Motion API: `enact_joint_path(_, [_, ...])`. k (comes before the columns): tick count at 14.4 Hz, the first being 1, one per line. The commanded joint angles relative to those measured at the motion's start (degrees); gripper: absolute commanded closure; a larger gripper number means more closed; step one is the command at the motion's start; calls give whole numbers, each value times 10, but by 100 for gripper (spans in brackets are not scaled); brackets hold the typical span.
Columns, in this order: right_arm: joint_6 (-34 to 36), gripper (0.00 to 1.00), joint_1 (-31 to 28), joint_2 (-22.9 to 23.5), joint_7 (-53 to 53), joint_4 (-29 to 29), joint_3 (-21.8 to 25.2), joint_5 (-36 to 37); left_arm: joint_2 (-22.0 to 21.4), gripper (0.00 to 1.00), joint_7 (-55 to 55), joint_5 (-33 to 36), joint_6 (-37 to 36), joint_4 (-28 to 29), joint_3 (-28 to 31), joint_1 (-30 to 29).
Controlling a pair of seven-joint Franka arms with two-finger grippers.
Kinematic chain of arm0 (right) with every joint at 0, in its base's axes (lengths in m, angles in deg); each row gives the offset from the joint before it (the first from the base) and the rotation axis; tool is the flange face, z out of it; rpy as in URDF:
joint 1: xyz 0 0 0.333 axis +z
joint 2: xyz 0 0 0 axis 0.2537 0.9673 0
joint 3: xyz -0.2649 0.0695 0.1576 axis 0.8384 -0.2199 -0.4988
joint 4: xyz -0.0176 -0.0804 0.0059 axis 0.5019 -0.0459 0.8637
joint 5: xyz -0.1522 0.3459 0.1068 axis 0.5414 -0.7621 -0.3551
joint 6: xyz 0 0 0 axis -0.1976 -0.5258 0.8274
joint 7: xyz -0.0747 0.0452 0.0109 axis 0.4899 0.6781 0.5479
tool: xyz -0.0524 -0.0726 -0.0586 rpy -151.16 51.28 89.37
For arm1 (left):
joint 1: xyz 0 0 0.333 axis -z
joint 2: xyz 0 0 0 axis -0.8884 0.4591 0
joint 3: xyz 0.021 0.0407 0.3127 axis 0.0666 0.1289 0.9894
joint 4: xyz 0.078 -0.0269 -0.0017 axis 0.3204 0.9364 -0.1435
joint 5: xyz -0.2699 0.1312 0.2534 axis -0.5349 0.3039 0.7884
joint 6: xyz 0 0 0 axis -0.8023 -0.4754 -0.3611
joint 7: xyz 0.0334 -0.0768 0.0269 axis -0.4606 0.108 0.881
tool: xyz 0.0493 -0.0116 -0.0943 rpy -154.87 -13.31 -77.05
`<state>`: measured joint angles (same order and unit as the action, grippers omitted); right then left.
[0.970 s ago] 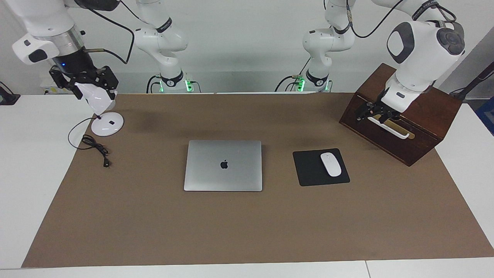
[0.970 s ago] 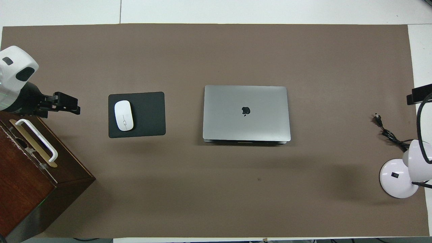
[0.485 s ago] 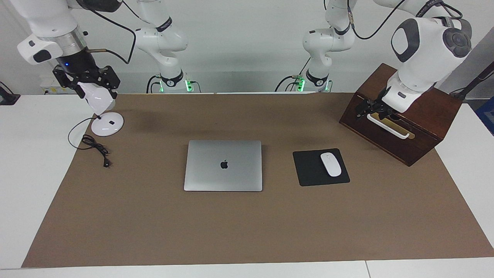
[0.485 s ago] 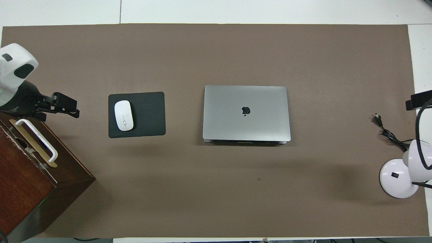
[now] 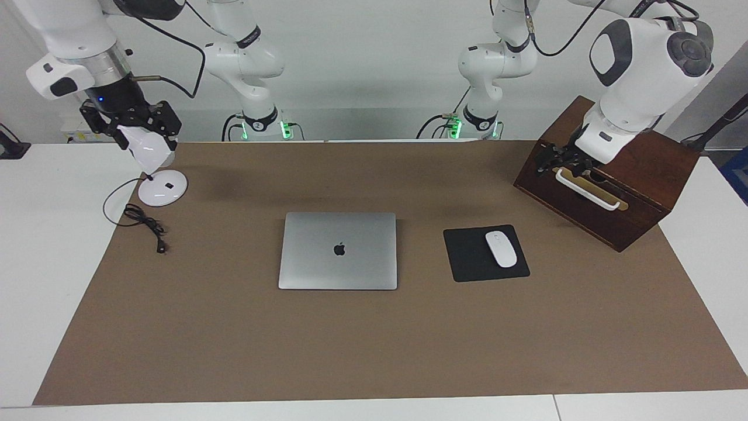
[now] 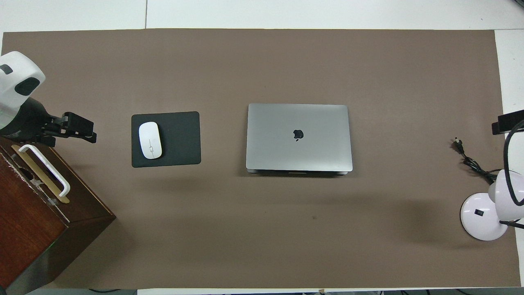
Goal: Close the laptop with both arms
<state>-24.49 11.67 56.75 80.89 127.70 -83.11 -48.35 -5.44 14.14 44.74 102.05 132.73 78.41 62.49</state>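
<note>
Silver-grey laptop [image 5: 338, 250] lies flat on the brown mat [image 5: 374, 345] at the middle of the bench, lid down, logo up; by the look of it the closing is done. Black mouse pad [image 5: 467, 257] with a white mouse [image 5: 501, 248] sits beside it toward my left arm's end. My left end effector [image 5: 555, 162] hangs over the upper edge of the wooden box [image 5: 643, 175], just above the white handle [image 5: 586, 189]; its fingers stand apart and hold nothing. My right end effector [image 5: 131, 120] is up over the desk lamp [image 5: 156, 175] at the other end of the bench, crowding the white lamp head; fingers apart too, and as far as I can make out it grips nothing. Risks, as I judge them: the left one is close enough to the handle that a careless drop or sideways sweep could hook it and drag or tip the box. The right one could knock the lamp over or snag its loose black cord [image 5: 143, 219] on the mat. In the overhead view the lid's near edge shows a dark line beneath; whether it is fully seated I cannot tell. Pose: both arms bent high, wrists angled down, each well apart from the laptop.
</note>
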Motion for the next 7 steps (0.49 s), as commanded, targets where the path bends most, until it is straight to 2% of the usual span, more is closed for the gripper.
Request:
enact_joint_path(1, [-17, 0, -10, -15, 21, 22, -5, -7, 0, 0, 6, 13, 12, -7, -5, -6])
enact_joint_path(7, [-18, 0, -14, -17, 13, 32, -4, -31, -1, 0, -1, 17, -28, -44, -8, -4])
